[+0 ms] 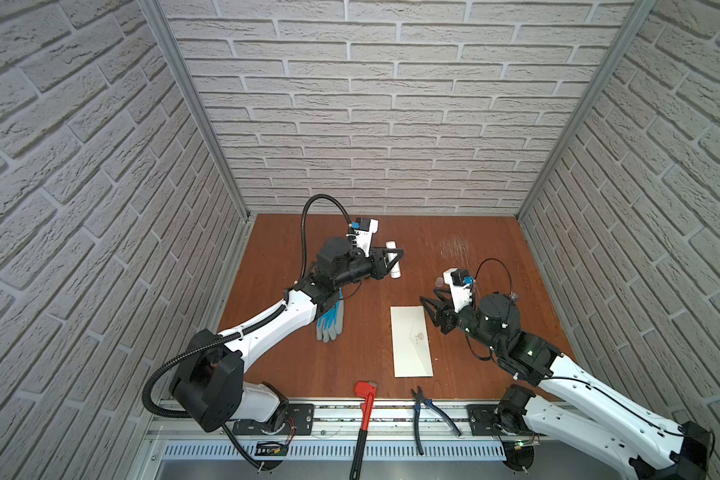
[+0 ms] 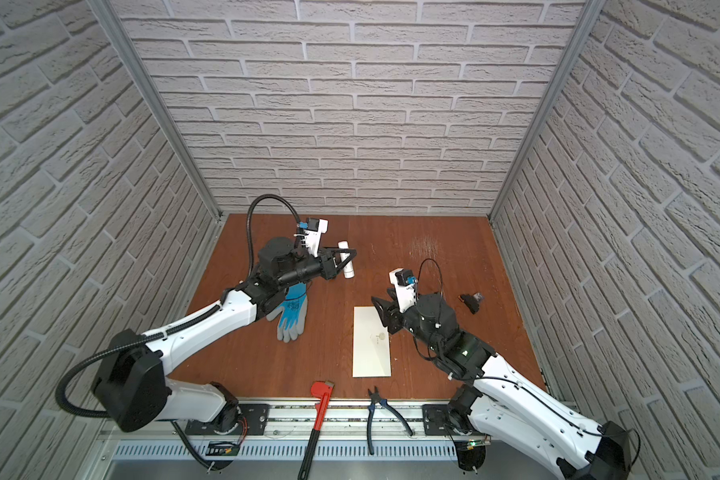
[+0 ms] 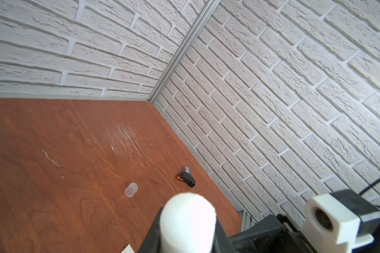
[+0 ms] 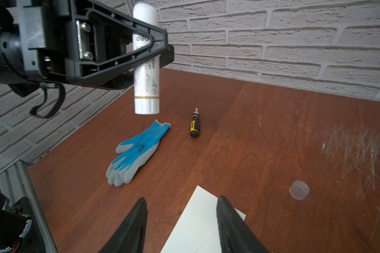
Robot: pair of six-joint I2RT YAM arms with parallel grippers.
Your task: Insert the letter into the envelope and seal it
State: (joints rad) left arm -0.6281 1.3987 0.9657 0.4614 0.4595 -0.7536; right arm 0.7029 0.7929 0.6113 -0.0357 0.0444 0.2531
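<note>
Envelope (image 1: 410, 340) lies flat, flap down; letter unseen, probably inside, so sealing looks nearly done. My left gripper (image 1: 393, 259) pinches glue stick (image 4: 146, 87); my right gripper (image 1: 429, 309) is spread, empty.

The left arm (image 1: 275, 328) and right arm (image 1: 578, 386) share glossy white shells on the long links and black joint housings. A ribbed black hose (image 1: 304, 232) loops along the left one; thin black cables (image 1: 495, 266) and a small green light (image 1: 529, 353) mark the right. Each wrist bears a white camera mount (image 1: 366, 235) with a blue connector, and the gripper fingers (image 4: 160, 50) are black open-framed triangles fixed by silver screws (image 4: 86, 41).
</note>
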